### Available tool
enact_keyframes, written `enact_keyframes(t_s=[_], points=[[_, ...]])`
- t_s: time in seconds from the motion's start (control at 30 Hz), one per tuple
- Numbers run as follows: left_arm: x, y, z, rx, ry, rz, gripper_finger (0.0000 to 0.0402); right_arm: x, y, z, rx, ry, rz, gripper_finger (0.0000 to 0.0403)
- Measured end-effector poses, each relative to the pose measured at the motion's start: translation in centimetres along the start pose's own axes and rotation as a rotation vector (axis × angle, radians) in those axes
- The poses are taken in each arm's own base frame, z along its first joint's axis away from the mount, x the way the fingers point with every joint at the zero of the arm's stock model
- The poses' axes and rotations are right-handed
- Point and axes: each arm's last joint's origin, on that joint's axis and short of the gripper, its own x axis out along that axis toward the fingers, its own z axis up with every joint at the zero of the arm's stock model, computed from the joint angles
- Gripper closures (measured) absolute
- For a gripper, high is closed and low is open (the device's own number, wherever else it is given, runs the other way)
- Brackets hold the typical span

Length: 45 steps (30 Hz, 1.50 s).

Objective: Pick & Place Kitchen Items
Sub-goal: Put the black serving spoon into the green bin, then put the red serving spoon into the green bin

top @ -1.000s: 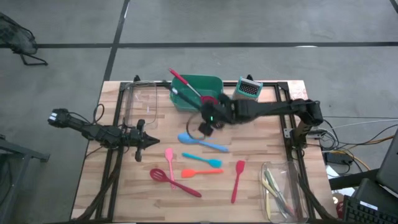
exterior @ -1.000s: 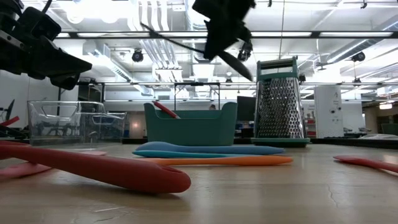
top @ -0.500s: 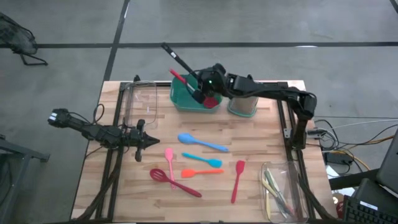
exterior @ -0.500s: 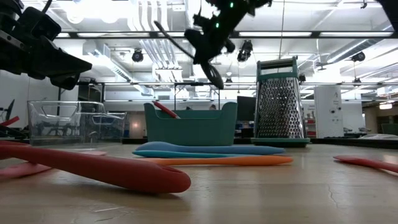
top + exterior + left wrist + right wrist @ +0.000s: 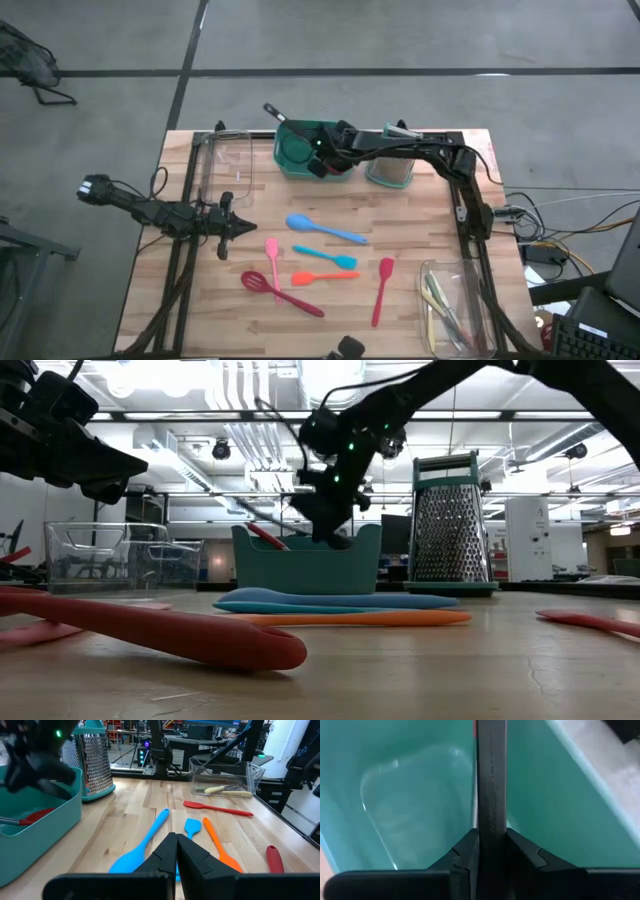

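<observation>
My right gripper (image 5: pixel 322 158) is shut on the black ladle (image 5: pixel 272 113) and reaches down into the teal tub (image 5: pixel 296 152) at the far edge. The ladle's handle sticks out past the tub's far left corner, and its bowl is hidden. A red utensil (image 5: pixel 36 815) lies in the tub. Blue (image 5: pixel 325 230), teal (image 5: pixel 326 258), orange (image 5: pixel 324 277), pink (image 5: pixel 272 252) and red (image 5: pixel 382 290) utensils lie flat on the table. My left gripper (image 5: pixel 238 227) is shut and empty, above the table's left side. My right gripper pinches the ladle's flat black handle (image 5: pixel 492 820) between its two fingers (image 5: pixel 465 851). The handle runs on straight ahead past the fingertips, in line with them. The fingers slant down into the tub from the table's right. Whether the ladle rests on the tub, I cannot tell.
A steel grater with a teal base (image 5: pixel 446 525) stands right of the tub, partly under my right arm. A clear box (image 5: pixel 226 165) stands at the far left. Another clear box (image 5: pixel 455 305) holds yellow utensils at the near right. A red slotted spoon (image 5: pixel 283 292) lies near the front.
My right gripper has carried the ladle from above the table's middle toward the far edge, then down into the teal tub. The ladle has turned, and its handle now points far left and lower than before. The gripper has stayed shut on it.
</observation>
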Motion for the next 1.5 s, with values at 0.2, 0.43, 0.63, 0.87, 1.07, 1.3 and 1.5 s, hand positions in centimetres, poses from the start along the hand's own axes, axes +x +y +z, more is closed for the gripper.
enact_keyframes(t_s=[0.2,0.43,0.63,0.87,1.07,1.3,1.5], points=[[0.0,0.0,0.0,0.0,0.0,0.0,0.039,1.5,0.6,-1.1,-0.027,0.067,0.001,0.0323],[0.0,0.0,0.0,0.0,0.0,0.0,0.039,1.2,0.6,-1.3,-0.026,0.087,0.0,0.0253],[0.0,0.0,0.0,0.0,0.0,0.0,0.039,-1.3,0.7,-0.2,-0.022,0.031,0.012,0.0209],[0.0,0.0,0.0,0.0,0.0,0.0,0.039,-5.1,2.9,0.6,-0.043,-0.051,0.068,0.0179],[0.0,0.0,0.0,0.0,0.0,0.0,0.039,-7.7,7.1,-0.1,-0.064,-0.08,0.152,0.016],[0.0,0.0,0.0,0.0,0.0,0.0,0.039,-11.3,13.6,-2.1,-0.127,-0.128,0.275,0.014],[0.0,0.0,0.0,0.0,0.0,0.0,0.039,-14.1,19.3,-4.2,-0.187,-0.22,0.394,0.0137]])
